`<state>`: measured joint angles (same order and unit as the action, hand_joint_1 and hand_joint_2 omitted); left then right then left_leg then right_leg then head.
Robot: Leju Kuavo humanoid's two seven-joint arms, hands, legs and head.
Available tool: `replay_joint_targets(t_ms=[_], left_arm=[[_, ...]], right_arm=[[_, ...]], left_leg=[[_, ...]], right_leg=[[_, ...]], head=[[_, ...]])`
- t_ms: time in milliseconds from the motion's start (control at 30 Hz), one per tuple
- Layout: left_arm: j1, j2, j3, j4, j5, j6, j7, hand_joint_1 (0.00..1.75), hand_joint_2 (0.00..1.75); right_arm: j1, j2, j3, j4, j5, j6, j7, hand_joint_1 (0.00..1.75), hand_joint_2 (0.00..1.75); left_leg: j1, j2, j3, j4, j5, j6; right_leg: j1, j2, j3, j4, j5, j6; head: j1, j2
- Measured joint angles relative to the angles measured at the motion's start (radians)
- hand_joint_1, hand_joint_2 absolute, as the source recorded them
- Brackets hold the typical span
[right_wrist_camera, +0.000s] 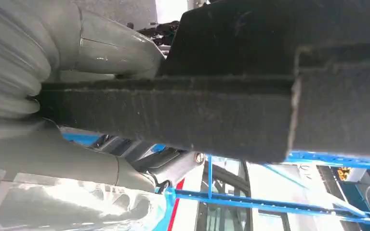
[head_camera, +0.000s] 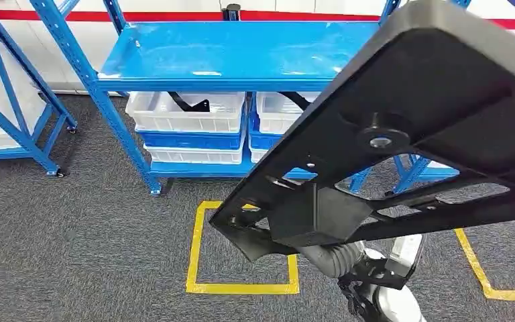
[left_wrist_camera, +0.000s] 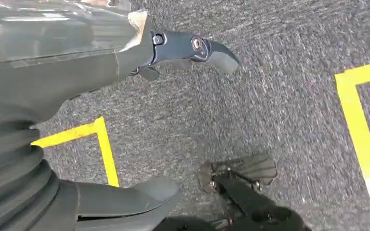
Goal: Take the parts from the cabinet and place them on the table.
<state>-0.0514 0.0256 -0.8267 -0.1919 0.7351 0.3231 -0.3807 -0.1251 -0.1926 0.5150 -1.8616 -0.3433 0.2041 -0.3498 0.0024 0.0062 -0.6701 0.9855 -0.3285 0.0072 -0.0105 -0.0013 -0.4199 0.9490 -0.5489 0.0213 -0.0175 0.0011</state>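
At centre and 3 o'clock of the head view: one black part [head_camera: 402,121], a large flat moulded panel with ribs and a round boss, carried tilted, its high end toward 1 o'clock and its low corner near 7 o'clock.

Right hand [right_wrist_camera: 67,110]: thumb and fingers wrapped around a thick edge of the part [right_wrist_camera: 212,110], gripping it. The grip sits at the low end, so most of the panel overhangs.

Left hand [left_wrist_camera: 125,120]: hanging over the grey carpet [left_wrist_camera: 270,106], fingers apart, holding nothing.

Beyond, at 12 o'clock: blue rack [head_camera: 241,57] with a bare top shelf. Beneath it, white bins [head_camera: 186,111], two each showing a further black piece. Yellow tape square [head_camera: 241,287] on the floor at 6 o'clock.

Table: no frame shows it.

Risks, as judged:
- The long overhang may lever the panel out of the one-handed grip.
- The raised end may strike the rack's uprights if the robot turns close by.
- The panel blocks much of the head view, so placing may be misjudged.
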Motion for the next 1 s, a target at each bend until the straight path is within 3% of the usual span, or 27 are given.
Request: replay_joint_targets(t_ms=[33, 67, 100, 133, 167, 200, 233, 267, 300, 333, 367, 400, 500, 533, 567, 633, 667, 700, 733, 767, 800, 833, 867, 900, 933, 1000], left_arm=[[-0.001, 0.0, 0.0, 0.001, -0.001, 0.0, -0.002, 0.0, 1.75], [0.001, -0.001, 0.0, 0.001, -0.002, 0.0, -0.002, 0.0, 1.75], [0.001, -0.002, 0.0, 0.001, -0.003, 0.0, -0.002, 0.0, 1.75], [0.001, -0.002, 0.0, 0.001, -0.004, 0.0, -0.002, 0.0, 1.75], [0.0, -0.002, 0.0, 0.001, -0.004, 0.0, -0.002, 0.0, 1.75], [0.0, -0.002, 0.0, 0.001, -0.004, 0.0, -0.002, 0.0, 1.75], [0.0, -0.002, 0.0, 0.001, -0.006, 0.0, -0.002, 0.0, 1.75], [0.0, -0.002, -0.001, 0.001, -0.008, -0.002, -0.002, 0.0, 1.75], [0.0, -0.001, -0.001, 0.001, -0.01, -0.006, 0.0, 0.0, 1.75], [0.0, 0.0, -0.001, 0.001, -0.011, -0.009, 0.001, 0.0, 1.75], [0.0, 0.0, -0.001, 0.001, -0.011, -0.01, 0.002, 0.0, 1.75], [0.001, 0.0, -0.001, 0.001, -0.011, -0.01, 0.004, 0.0, 1.75], [0.001, 0.0, -0.001, 0.001, -0.012, -0.008, 0.005, 0.0, 1.75], [-0.001, -0.002, -0.001, 0.001, -0.011, -0.007, 0.005, 0.0, 1.75], [-0.001, -0.001, -0.001, 0.001, -0.011, -0.006, 0.004, 0.0, 1.75], [0.0, 0.0, -0.001, 0.001, -0.011, -0.006, 0.005, 0.0, 1.75], [0.001, 0.0, -0.001, 0.001, -0.011, -0.006, 0.005, 0.0, 1.75], [0.002, 0.0, -0.001, 0.001, -0.011, -0.006, 0.005, 0.0, 1.75], [0.001, 0.0, -0.001, 0.001, -0.011, -0.007, 0.005, 0.0, 1.75], [0.001, 0.0, -0.001, 0.001, -0.011, -0.008, 0.005, 0.0, 1.75], [0.001, 0.0, -0.001, 0.001, -0.011, -0.009, 0.005, 0.0, 1.75], [0.0, -0.001, -0.001, 0.001, -0.011, -0.01, 0.005, 0.0, 1.75], [0.0, 0.0, -0.001, 0.001, -0.011, -0.01, 0.005, 0.0, 1.75], [0.0, -0.001, -0.001, 0.001, -0.011, -0.01, 0.005, 0.0, 1.75], [0.0, 0.0, -0.001, 0.001, -0.011, -0.01, 0.005, 0.0, 1.75], [0.001, 0.0, -0.001, 0.001, -0.011, -0.01, 0.005, 0.0, 1.75]], right_arm=[[0.0, 0.001, 0.0, 0.002, 0.0, 0.0, 0.0, 1.75, 1.75], [0.001, 0.003, 0.0, 0.003, 0.001, 0.0, 0.001, 1.75, 1.75], [0.001, 0.004, 0.0, 0.003, 0.0, 0.001, 0.001, 1.75, 1.75], [0.001, 0.005, 0.0, 0.003, 0.0, 0.0, 0.001, 1.75, 1.75], [0.001, 0.006, 0.0, 0.005, 0.001, 0.001, 0.001, 1.75, 1.75], [0.002, 0.006, 0.0, 0.007, 0.001, 0.001, 0.001, 1.75, 1.75], [0.004, 0.006, 0.0, 0.008, 0.001, 0.002, 0.002, 1.75, 1.75], [0.006, 0.006, 0.0, 0.009, -0.001, 0.003, 0.003, 1.75, 1.75], [0.007, 0.006, 0.0, 0.009, -0.002, 0.007, 0.004, 1.75, 1.75], [0.007, 0.006, 0.0, 0.009, -0.004, 0.016, 0.006, 1.75, 1.75], [0.007, 0.007, 0.0, 0.009, -0.006, 0.02, 0.006, 1.75, 1.75], [0.005, 0.009, 0.0, 0.009, -0.007, 0.024, 0.008, 1.75, 1.75], [0.006, 0.012, -0.001, 0.009, -0.01, 0.034, 0.009, 1.75, 1.75], [0.008, 0.011, -0.001, 0.01, -0.01, 0.036, 0.009, 1.75, 1.75], [0.006, 0.011, -0.001, 0.011, -0.01, 0.036, 0.009, 1.75, 1.75], [0.005, 0.011, -0.001, 0.013, -0.01, 0.036, 0.01, 1.75, 1.75], [0.006, 0.011, -0.001, 0.017, -0.01, 0.036, 0.01, 1.75, 1.75], [0.006, 0.011, 0.0, 0.019, -0.01, 0.036, 0.01, 1.75, 1.75], [0.006, 0.011, -0.001, 0.022, -0.01, 0.036, 0.01, 1.75, 1.75], [0.006, 0.011, -0.001, 0.024, -0.01, 0.036, 0.01, 1.75, 1.75], [0.006, 0.011, -0.001, 0.026, -0.01, 0.036, 0.01, 1.75, 1.75], [0.005, 0.011, -0.001, 0.026, -0.01, 0.037, 0.01, 1.75, 1.75], [0.004, 0.011, -0.001, 0.026, -0.01, 0.037, 0.01, 1.75, 1.75], [0.004, 0.012, -0.001, 0.026, -0.01, 0.037, 0.01, 1.75, 1.75], [0.004, 0.012, -0.001, 0.026, -0.011, 0.037, 0.01, 1.75, 1.75], [0.005, 0.011, -0.001, 0.026, -0.01, 0.037, 0.01, 1.75, 1.75]], left_leg=[[0.005, -0.005, -0.011, 0.015, -0.037, -0.007], [0.006, -0.005, -0.021, 0.05, -0.093, -0.011], [0.009, -0.006, -0.041, 0.135, -0.174, -0.018], [0.009, -0.006, -0.058, 0.211, -0.22, -0.022], [0.01, -0.006, -0.072, 0.285, -0.244, -0.026], [0.011, -0.006, -0.072, 0.332, -0.231, -0.029], [0.013, -0.006, -0.055, 0.333, -0.185, -0.031], [0.016, -0.007, -0.027, 0.302, -0.149, -0.031], [0.02, -0.014, 0.036, 0.219, -0.116, -0.029], [0.023, -0.044, 0.108, 0.114, -0.121, -0.026], [0.025, -0.073, 0.152, 0.058, -0.154, -0.02], [0.023, -0.074, 0.164, 0.02, -0.165, -0.016], [0.013, -0.041, 0.159, 0.004, -0.167, -0.008], [0.023, -0.024, 0.16, -0.009, -0.161, 0.006], [0.02, -0.02, 0.156, -0.016, -0.155, 0.018], [0.016, 0.002, 0.146, -0.016, -0.148, 0.028], [0.013, 0.013, 0.141, -0.014, -0.146, 0.03], [0.011, 0.022, 0.137, -0.011, -0.145, 0.03], [0.01, 0.033, 0.134, -0.007, -0.144, 0.03], [0.01, 0.043, 0.133, -0.004, -0.144, 0.03], [0.01, 0.051, 0.134, -0.003, -0.145, 0.029], [0.01, 0.059, 0.136, -0.002, -0.145, 0.028], [0.005, 0.065, 0.136, -0.001, -0.145, 0.025], [-0.002, 0.071, 0.132, 0.002, -0.144, 0.019], [-0.002, 0.079, 0.13, 0.001, -0.142, 0.015], [-0.001, 0.096, 0.131, 0.002, -0.14, 0.009]], right_leg=[[-0.008, -0.004, -0.009, 0.001, 0.011, -0.011], [-0.007, -0.005, -0.02, 0.001, 0.021, -0.026], [-0.005, -0.008, -0.034, 0.001, 0.034, -0.032], [-0.004, -0.009, -0.046, 0.003, 0.045, -0.033], [-0.002, -0.01, -0.053, 0.005, 0.056, -0.033], [-0.002, -0.01, -0.071, 0.008, 0.061, -0.032], [-0.002, -0.009, -0.087, 0.014, 0.07, -0.027], [-0.003, -0.002, -0.099, 0.019, 0.076, -0.023], [-0.004, 0.005, -0.111, 0.024, 0.081, -0.015], [-0.005, 0.009, -0.12, 0.031, 0.086, -0.009], [-0.004, 0.01, -0.132, 0.032, 0.089, -0.003], [-0.001, 0.016, -0.134, 0.035, 0.097, 0.004], [-0.002, 0.039, -0.153, 0.035, 0.118, 0.028], [-0.003, 0.036, -0.176, 0.053, 0.107, 0.027], [0.004, 0.021, -0.196, 0.095, 0.078, 0.024], [-0.001, 0.016, -0.259, 0.242, 0.011, 0.015], [-0.002, 0.015, -0.287, 0.312, -0.011, 0.015], [-0.002, 0.014, -0.296, 0.344, -0.016, 0.02], [-0.002, 0.013, -0.281, 0.328, -0.007, 0.028], [-0.002, 0.009, -0.246, 0.272, 0.016, 0.036], [-0.002, -0.001, -0.193, 0.182, 0.05, 0.045], [-0.001, -0.027, -0.14, 0.089, 0.081, 0.049], [0.005, -0.082, -0.119, 0.037, 0.071, 0.039], [0.017, -0.064, -0.117, 0.036, 0.081, 0.027], [0.016, -0.052, -0.122, 0.039, 0.082, 0.016], [0.013, -0.034, -0.13, 0.038, 0.089, 0.004]], head=[[-0.004, 0.0], [-0.006, 0.0], [-0.01, 0.0], [-0.008, 0.0], [-0.009, 0.0], [-0.009, 0.0], [-0.01, 0.0], [-0.009, 0.0], [-0.009, 0.0], [-0.009, 0.0], [-0.01, 0.0], [-0.005, 0.0], [-0.006, 0.0], [-0.005, 0.0], [0.0, 0.0], [0.006, 0.0], [0.006, 0.0], [0.006, 0.0], [0.006, 0.0], [0.007, 0.0], [0.006, 0.0], [0.007, 0.0], [0.008, 0.0], [0.006, 0.0], [0.006, 0.0], [0.006, 0.0]])
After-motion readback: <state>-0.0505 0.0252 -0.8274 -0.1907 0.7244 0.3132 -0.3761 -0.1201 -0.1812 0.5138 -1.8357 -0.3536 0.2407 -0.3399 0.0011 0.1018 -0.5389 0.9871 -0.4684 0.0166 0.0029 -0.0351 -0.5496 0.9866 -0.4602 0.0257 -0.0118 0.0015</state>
